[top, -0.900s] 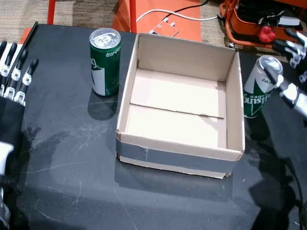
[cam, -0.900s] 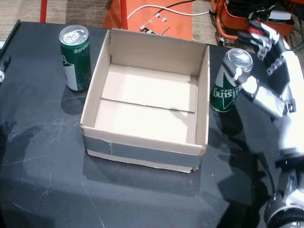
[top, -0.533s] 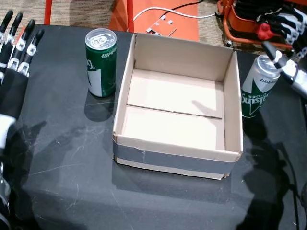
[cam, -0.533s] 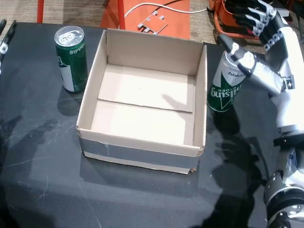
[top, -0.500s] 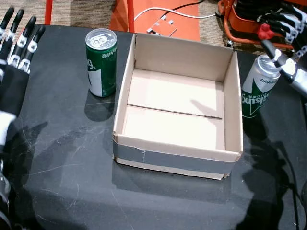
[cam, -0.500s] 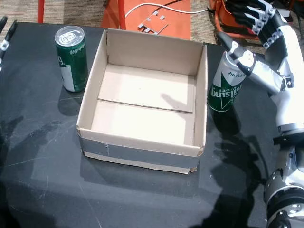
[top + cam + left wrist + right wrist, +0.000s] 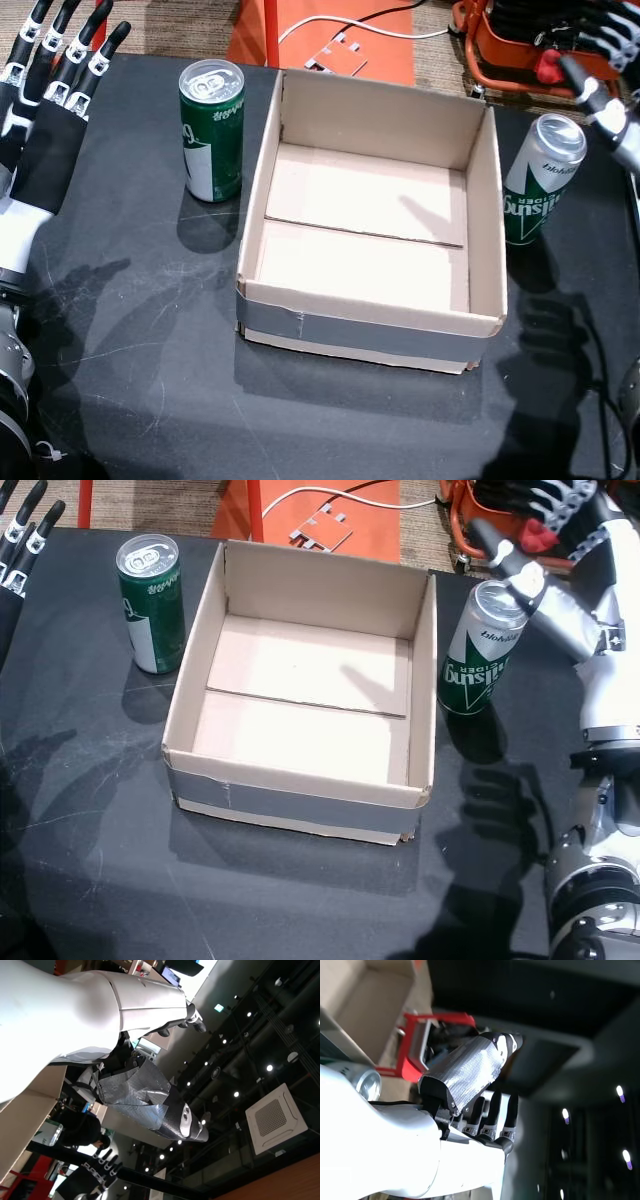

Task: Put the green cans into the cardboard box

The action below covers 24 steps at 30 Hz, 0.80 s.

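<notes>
An open cardboard box (image 7: 365, 332) (image 7: 290, 802) stands empty in the middle of the black table. One green can (image 7: 212, 130) (image 7: 152, 602) stands upright just left of it. A second green can (image 7: 540, 180) (image 7: 482, 648) stands upright against the box's right wall. My left hand (image 7: 50, 90) (image 7: 20, 530) hovers open at the far left, fingers straight, well apart from the left can. My right hand (image 7: 605, 95) (image 7: 565, 565) is open above and behind the right can, its thumb near the can's top rim without gripping. The right wrist view shows the right hand (image 7: 465, 1080) and that can's top (image 7: 362, 1085).
The black table (image 7: 150, 380) has bare surface in front of the box. Past its far edge, on the floor, lie an orange panel (image 7: 340, 40) with a white cable and a red-orange frame (image 7: 510, 50) with gear. The left wrist view shows my left hand (image 7: 150, 1095) against ceiling lights.
My left hand has moved farther up the table's left side. My right hand has lifted back from the right can's side, its thumb now above the top rim. Both cans stand as before.
</notes>
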Available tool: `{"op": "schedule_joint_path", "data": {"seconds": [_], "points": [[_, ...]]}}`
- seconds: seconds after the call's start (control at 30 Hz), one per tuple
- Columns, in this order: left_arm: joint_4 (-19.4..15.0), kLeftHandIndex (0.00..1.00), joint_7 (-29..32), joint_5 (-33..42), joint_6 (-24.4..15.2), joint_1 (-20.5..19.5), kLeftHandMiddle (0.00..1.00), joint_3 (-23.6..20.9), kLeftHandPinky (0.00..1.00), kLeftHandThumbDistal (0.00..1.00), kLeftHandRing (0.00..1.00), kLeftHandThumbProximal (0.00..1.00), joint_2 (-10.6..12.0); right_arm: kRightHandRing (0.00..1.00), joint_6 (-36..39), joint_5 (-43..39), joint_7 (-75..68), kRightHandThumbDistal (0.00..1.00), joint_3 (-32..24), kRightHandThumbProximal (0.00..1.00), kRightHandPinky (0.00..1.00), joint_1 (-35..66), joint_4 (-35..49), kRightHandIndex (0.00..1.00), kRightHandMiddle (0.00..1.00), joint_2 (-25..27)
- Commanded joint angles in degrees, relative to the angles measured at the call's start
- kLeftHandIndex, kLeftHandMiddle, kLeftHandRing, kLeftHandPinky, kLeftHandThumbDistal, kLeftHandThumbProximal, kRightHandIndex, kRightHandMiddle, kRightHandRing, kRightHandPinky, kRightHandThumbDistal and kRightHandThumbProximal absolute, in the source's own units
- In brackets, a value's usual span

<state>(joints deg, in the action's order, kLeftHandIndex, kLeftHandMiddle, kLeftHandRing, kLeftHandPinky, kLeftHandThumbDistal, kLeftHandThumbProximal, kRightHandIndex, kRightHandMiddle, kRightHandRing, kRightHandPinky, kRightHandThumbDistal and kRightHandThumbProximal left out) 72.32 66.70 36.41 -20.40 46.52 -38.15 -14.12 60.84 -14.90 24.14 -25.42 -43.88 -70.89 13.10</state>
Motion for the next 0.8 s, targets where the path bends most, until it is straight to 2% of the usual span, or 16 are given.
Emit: {"op": "schedule_joint_path", "data": {"seconds": [0.0,0.03,0.13,0.2,0.27,0.4,0.47,0.77], "points": [[0.4,0.96,0.8,-0.8,0.5,-0.8,0.96,0.3,0.97,0.94,1.00,0.21,-0.4,0.73,-0.8,1.3,-3.1,1.00,0.4,0.63,0.68,-0.9,-0.8,0.72,0.76,1.3],[0.4,0.96,1.3,-0.6,0.6,-0.7,0.96,0.1,0.98,0.93,1.00,0.21,-0.4,0.76,-1.3,2.3,-4.5,1.00,0.9,0.63,0.70,-1.1,-1.0,0.75,0.79,1.7],[0.6,0.93,0.9,-0.7,0.6,-0.8,0.94,0.0,0.98,0.98,1.00,0.21,-0.4,0.89,-4.4,6.6,-9.7,1.00,3.4,0.65,0.86,-1.2,-1.5,0.86,0.93,3.4],[0.7,0.92,1.3,-0.6,0.9,-0.8,0.94,-0.2,0.98,0.95,1.00,0.22,-0.5,0.94,-6.3,8.7,-12.1,1.00,4.9,0.64,0.93,-1.3,-1.7,0.90,0.98,4.1],[0.7,0.90,1.9,-0.6,0.7,-0.9,0.94,-0.2,0.99,0.96,1.00,0.22,-0.5,0.98,-8.1,9.9,-13.2,1.00,5.9,0.63,0.97,-1.3,-1.9,0.94,1.00,4.4],[0.7,0.91,2.1,-0.7,0.7,-1.0,0.93,-0.2,1.00,0.94,1.00,0.23,-0.7,1.00,-12.2,12.7,-16.5,1.00,8.1,0.65,1.00,-1.5,-2.7,0.96,1.00,5.1],[0.6,0.92,2.0,-0.9,0.3,-1.1,0.95,-0.1,1.00,0.94,1.00,0.24,-0.7,1.00,-14.8,13.4,-16.7,1.00,8.5,0.62,1.00,-1.6,-3.3,0.97,1.00,5.3],[0.8,0.93,2.0,-0.8,-0.5,-1.0,0.96,-0.3,1.00,0.92,1.00,0.27,-0.7,1.00,-27.2,16.2,-17.3,1.00,11.1,0.66,1.00,-0.8,-5.4,0.98,1.00,6.2]]}}
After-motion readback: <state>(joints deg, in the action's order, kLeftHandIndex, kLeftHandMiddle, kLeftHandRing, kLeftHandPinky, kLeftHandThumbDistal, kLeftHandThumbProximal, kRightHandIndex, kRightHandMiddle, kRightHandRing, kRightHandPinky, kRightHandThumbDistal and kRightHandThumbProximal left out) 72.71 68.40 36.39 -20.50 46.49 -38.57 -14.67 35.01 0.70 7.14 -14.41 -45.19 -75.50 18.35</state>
